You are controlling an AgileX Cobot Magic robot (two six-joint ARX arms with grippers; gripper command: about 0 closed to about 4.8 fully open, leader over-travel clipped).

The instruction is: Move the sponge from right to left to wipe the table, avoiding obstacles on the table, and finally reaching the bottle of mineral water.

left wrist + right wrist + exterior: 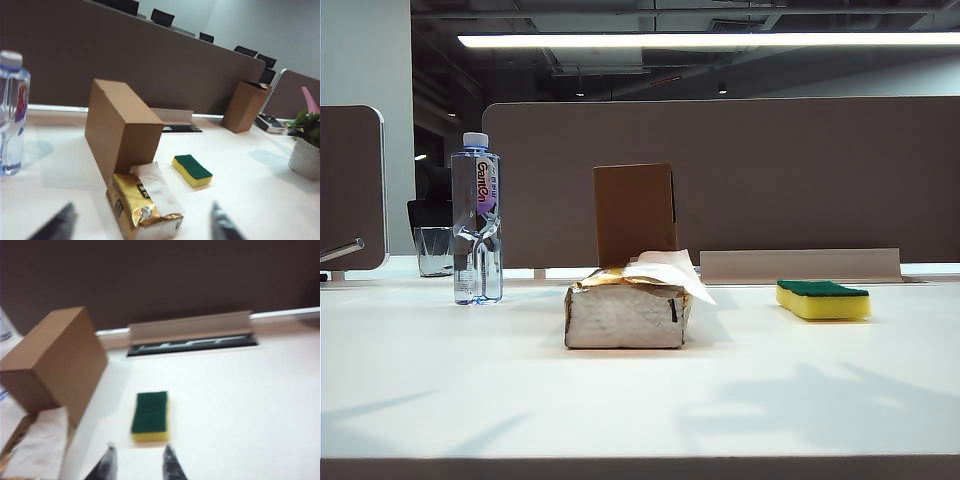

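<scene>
Both grippers, left (142, 222) and right (138, 462), overlook sponge (151, 416) (lengthwise toward divider).

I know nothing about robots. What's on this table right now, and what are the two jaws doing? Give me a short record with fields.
sponge: lying green side up on the right, untouched
tissue pack: middle, in front of the cardboard box
water bottle: upright, far left
drinking glass: behind the bottle
table: white
left gripper: jaws wide apart, above the tissue pack, holding nothing
right gripper: jaws partly apart, high above the table, holding nothing
</scene>
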